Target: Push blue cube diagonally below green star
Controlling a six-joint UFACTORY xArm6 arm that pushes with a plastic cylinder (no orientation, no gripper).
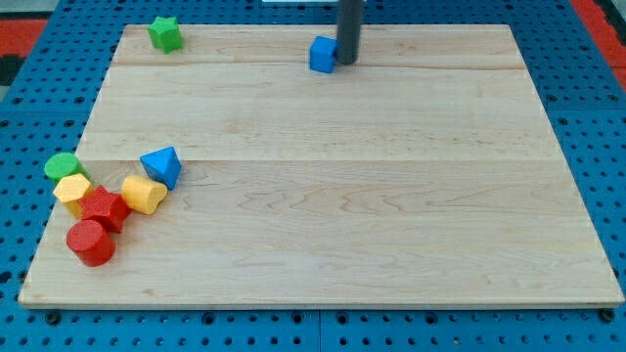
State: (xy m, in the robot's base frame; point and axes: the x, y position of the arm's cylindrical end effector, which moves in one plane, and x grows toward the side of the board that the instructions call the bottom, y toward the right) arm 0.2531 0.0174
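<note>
One upright rod, my tip (348,62) touching blue cube (323,55).

A single straight dark rod descends from the view's top edge, a little right of centre, its upper length cut off by the frame so that none of the arm behind it shows. It stands close to upright, with no visible lean to either side. Its surface is a plain, uniform dark grey, with no joint or fitting visible along the stretch that shows. My tip (347,63) meets the surface near the view's top, well away from the view's bottom and from both side edges.
</note>
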